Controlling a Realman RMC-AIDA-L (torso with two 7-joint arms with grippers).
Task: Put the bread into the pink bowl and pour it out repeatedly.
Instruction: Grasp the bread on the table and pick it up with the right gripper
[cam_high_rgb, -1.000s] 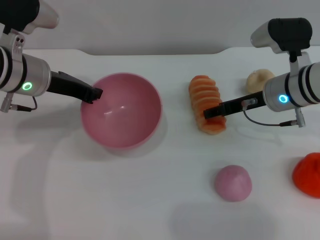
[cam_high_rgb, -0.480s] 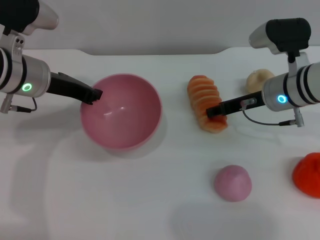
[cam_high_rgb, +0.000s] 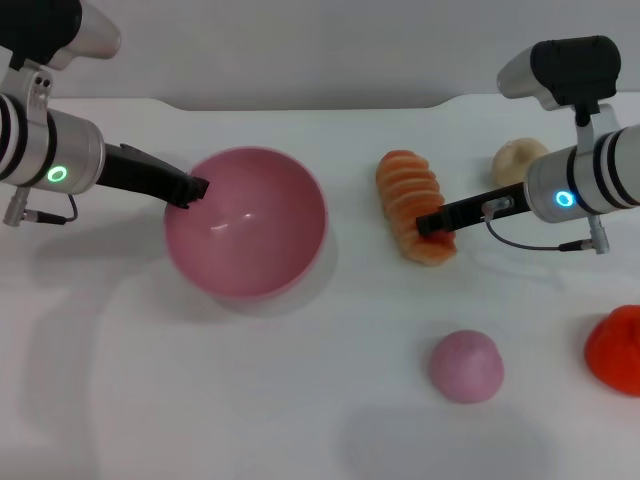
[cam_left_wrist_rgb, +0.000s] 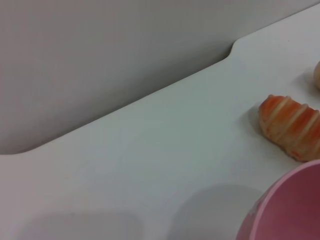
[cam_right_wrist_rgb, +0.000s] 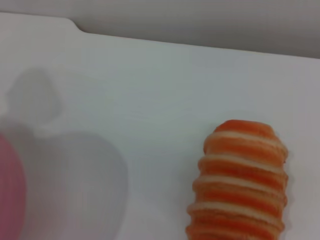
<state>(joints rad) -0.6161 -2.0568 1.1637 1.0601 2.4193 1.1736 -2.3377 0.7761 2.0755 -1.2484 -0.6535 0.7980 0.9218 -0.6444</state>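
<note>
The pink bowl (cam_high_rgb: 246, 222) stands upright at centre-left of the white table; its edge also shows in the left wrist view (cam_left_wrist_rgb: 292, 210) and the right wrist view (cam_right_wrist_rgb: 9, 192). My left gripper (cam_high_rgb: 190, 188) is shut on the bowl's left rim. The bread (cam_high_rgb: 413, 205), ridged orange and cream, lies right of the bowl on the table, also seen as the bread (cam_left_wrist_rgb: 292, 127) and the bread (cam_right_wrist_rgb: 241, 182). My right gripper (cam_high_rgb: 432, 223) is closing on the loaf's near end, reaching in from the right.
A beige knotted lump (cam_high_rgb: 518, 160) sits behind the right arm. A solid pink dome (cam_high_rgb: 466, 366) lies at the front, right of centre. A red object (cam_high_rgb: 616, 346) is at the right edge. The table's (cam_high_rgb: 300, 400) back edge meets a grey wall.
The bread is in about the same place with the right gripper on it. The pink bowl and left gripper have nudged a little to the right.
</note>
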